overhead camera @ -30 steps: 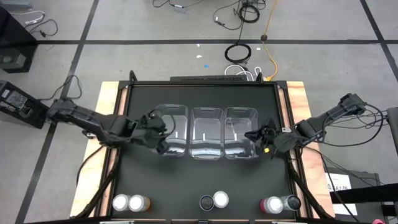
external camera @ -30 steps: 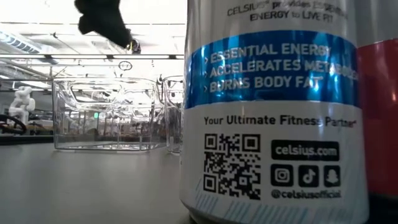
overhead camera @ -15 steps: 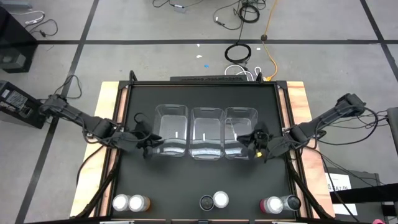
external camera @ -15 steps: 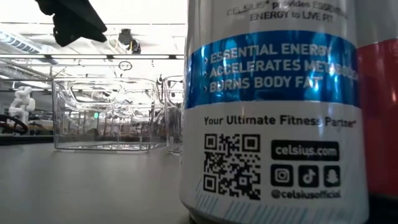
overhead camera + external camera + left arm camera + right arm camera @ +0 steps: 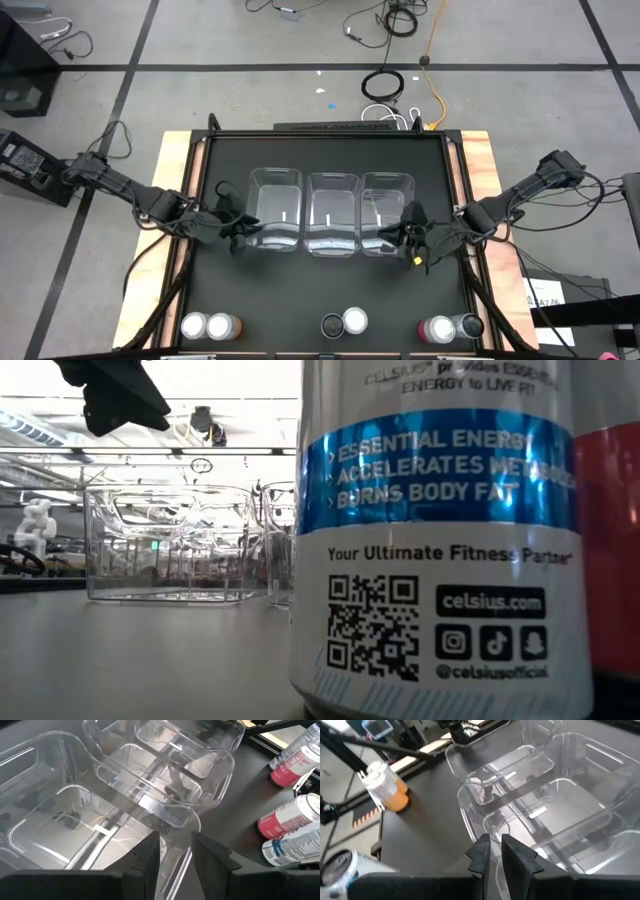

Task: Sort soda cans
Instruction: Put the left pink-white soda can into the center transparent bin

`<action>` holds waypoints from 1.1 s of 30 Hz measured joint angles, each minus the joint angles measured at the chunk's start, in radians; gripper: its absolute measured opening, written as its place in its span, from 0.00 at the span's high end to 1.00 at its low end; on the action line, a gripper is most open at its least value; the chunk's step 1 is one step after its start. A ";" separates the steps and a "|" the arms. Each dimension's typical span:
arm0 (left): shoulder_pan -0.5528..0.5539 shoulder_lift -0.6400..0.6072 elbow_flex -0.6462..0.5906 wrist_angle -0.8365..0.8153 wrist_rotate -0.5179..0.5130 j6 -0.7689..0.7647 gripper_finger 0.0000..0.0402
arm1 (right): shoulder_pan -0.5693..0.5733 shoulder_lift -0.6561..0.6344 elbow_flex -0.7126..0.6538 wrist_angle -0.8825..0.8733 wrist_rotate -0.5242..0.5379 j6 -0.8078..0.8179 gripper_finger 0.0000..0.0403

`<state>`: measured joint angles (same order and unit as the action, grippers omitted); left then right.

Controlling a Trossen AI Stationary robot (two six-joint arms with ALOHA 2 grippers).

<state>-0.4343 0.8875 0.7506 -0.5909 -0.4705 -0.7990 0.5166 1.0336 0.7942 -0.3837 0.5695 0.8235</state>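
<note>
Both arms reach inward at mid-frame — left gripper (image 5: 237,232) slightly parted, right gripper (image 5: 410,240) nearly closed, both empty beside the bins (image 5: 331,212).

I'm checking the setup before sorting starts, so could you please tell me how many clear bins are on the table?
3, side by side in a row mid-table: the left bin, the middle bin and the right bin. All look empty; none seems hidden.

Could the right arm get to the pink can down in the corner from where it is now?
Probably yes. The right gripper hangs by the right bin, and the black table between it and the pink can is bare.
</note>
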 joint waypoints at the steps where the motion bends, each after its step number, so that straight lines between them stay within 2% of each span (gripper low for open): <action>1: 0.000 0.000 0.000 0.000 0.000 0.000 0.70 | 0.003 -0.001 0.002 -0.015 0.000 -0.001 0.91; 18: 0.000 0.000 0.000 0.000 0.002 -0.001 0.70 | 0.029 -0.009 0.003 -0.064 0.004 0.035 0.91; 33: 0.000 0.000 0.000 0.000 0.002 -0.001 0.70 | 0.029 -0.009 0.003 -0.063 0.017 0.135 0.91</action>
<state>-0.4343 0.8875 0.7506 -0.5909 -0.4686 -0.7999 0.5453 1.0245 0.7971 -0.4464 0.5868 0.9587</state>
